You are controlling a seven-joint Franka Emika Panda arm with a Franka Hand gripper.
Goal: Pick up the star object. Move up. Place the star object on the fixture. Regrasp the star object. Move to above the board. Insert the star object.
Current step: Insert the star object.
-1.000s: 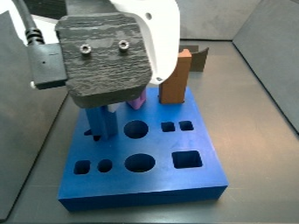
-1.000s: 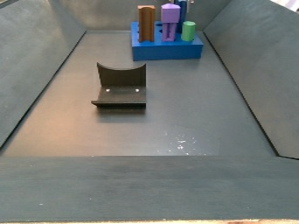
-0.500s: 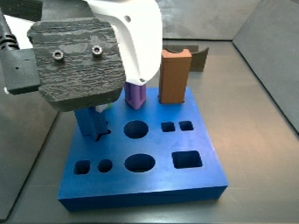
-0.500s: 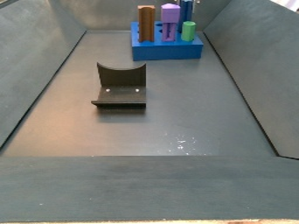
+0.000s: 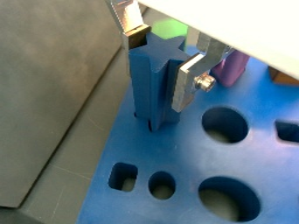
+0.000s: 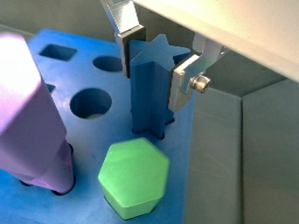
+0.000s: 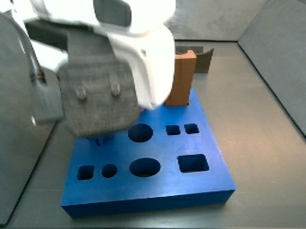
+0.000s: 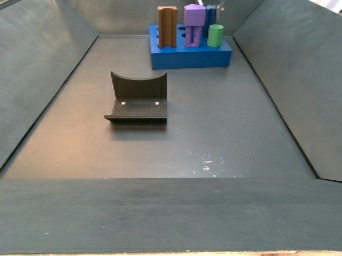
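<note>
The star peg is seen upright in the board, its foot sunk in a hole near the board's edge, its long axis in line with the pincer above it. The pincer's plates are set at either side of the peg's top, and they still press it. A green hexagonal peg and a purple peg stand close beside on the board, so a straight upward withdrawal is judged safest; the fixture lies well apart on the floor.
</note>
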